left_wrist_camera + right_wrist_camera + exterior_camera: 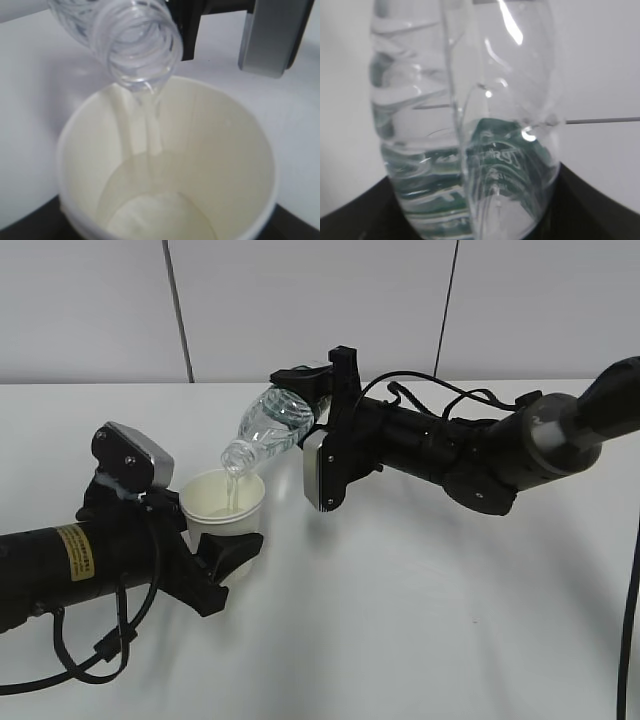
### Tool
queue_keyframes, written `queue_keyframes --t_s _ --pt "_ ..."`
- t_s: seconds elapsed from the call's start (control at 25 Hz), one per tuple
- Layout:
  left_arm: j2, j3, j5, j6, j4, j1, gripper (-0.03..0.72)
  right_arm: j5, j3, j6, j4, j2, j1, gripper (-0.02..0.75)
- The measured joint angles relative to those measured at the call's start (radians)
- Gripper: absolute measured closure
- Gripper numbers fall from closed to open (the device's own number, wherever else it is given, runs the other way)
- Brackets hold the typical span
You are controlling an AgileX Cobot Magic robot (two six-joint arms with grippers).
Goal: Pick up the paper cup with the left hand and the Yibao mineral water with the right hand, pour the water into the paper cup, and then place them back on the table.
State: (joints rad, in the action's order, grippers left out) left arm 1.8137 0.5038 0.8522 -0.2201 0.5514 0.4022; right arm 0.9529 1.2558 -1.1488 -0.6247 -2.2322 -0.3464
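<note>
Both end effectors are loaded mid-pour: the left end effector (225, 550) clamps the paper cup (223, 502) at centre-left above the worktop (420, 620), and the right end effector (325, 405) grips the Yibao mineral water (270, 427). The bottle's long axis slants from upper right down to lower left, mouth over the cup. Pouring well likely means holding this tilt steady and the stream inside the rim.

We could read almost nothing. The yellow sticker (76, 552) on the left hand (225, 550) carried dark print too small for us to make out. Through the Yibao mineral water (470, 150) we saw the green label's white lettering from behind, mirrored and warped, and could not read it.
</note>
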Motion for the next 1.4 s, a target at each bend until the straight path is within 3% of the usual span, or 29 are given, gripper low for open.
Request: queue_keyframes --t_s 1.4 --pt "0.0 0.0 -0.004 0.0 0.004 0.0 0.252 0.0 0.0 -0.004 0.0 0.0 0.0 0.269"
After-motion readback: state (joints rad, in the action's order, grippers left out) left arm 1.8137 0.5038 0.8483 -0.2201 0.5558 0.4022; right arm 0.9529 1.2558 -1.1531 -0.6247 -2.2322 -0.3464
